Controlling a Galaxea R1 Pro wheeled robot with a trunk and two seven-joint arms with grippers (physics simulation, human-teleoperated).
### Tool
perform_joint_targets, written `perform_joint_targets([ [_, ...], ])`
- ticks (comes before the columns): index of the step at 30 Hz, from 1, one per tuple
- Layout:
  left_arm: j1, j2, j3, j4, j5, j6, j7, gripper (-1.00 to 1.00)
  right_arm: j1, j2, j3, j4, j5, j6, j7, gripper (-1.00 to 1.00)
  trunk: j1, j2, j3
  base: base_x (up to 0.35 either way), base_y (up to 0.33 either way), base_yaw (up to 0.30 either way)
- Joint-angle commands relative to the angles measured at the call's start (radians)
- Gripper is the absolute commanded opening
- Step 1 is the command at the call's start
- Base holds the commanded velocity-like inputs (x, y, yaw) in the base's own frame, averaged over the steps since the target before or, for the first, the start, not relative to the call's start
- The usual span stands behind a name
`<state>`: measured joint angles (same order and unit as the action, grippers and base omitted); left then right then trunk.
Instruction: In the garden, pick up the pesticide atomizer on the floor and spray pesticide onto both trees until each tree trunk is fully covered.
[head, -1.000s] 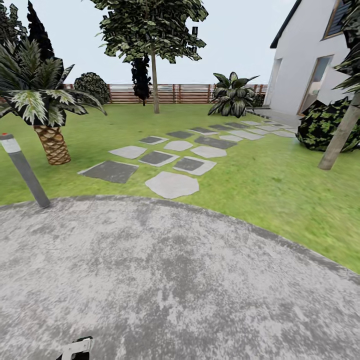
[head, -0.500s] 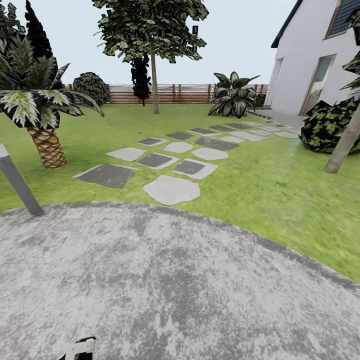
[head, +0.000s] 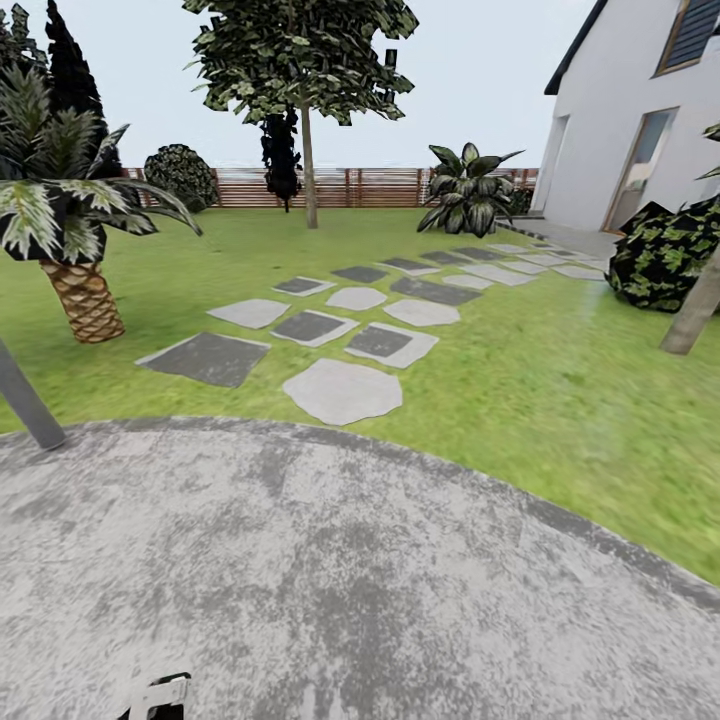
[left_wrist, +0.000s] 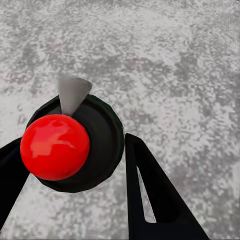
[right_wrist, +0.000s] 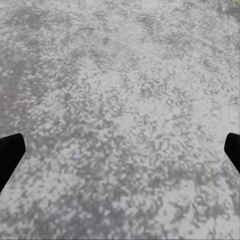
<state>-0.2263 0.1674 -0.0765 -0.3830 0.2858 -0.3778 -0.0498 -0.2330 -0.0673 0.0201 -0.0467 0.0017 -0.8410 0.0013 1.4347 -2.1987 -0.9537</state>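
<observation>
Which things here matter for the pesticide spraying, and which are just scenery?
Job: dark pesticide atomizer with red ball top; straight-trunked leafy tree by the slatted fence; pale bare trunk at right edge.
Scenery: scaly-trunked palm; grey stepping stones; slanted grey post; dark leafy bush; white house.

text: none legible | labels: seemingly none (renders blurry)

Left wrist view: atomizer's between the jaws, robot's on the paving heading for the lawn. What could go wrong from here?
1. The atomizer sits between the left gripper fingers, seen end-on; how firmly it is held cannot be told, so it might shift or slip on the drive.
2. The paved pad gives way to grass and stepping stones; that uneven ground could jolt the base.
3. The far tree is distant, and the near trunk leans at the view's edge; spraying early may miss bark.
</observation>
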Motion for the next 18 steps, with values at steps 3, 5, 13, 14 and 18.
perform_joint_targets([
  [3,-0.001,0.004,-0.008,0.001,0.010,-0.004,-0.001,-1.00,0.000,0.000,0.002,0.001,0.000,-0.003,0.000,1.00,0.000,0.000,-0.001,0.340,0.000,0.000],
  [5,-0.001,0.008,-0.007,0.001,0.010,-0.004,-0.001,-1.00,0.000,0.000,0.002,0.001,0.000,-0.003,0.000,1.00,0.000,0.000,-0.001,0.340,0.000,0.000],
  [13,-0.001,0.011,0.012,0.001,0.010,-0.006,0.000,-1.00,0.000,0.000,0.002,0.001,0.000,-0.003,-0.001,1.00,0.000,0.000,-0.001,0.340,0.000,0.000],
  [14,-0.001,0.011,0.013,0.001,0.011,-0.006,0.000,-1.00,0.000,0.000,0.002,0.001,0.000,-0.003,0.000,1.00,0.000,0.000,-0.001,0.340,0.000,0.000],
  [18,-0.001,0.010,0.014,0.000,0.008,-0.006,-0.001,-1.00,0.000,0.000,0.002,0.001,0.000,-0.003,-0.001,1.00,0.000,0.000,-0.001,0.340,0.000,0.000],
])
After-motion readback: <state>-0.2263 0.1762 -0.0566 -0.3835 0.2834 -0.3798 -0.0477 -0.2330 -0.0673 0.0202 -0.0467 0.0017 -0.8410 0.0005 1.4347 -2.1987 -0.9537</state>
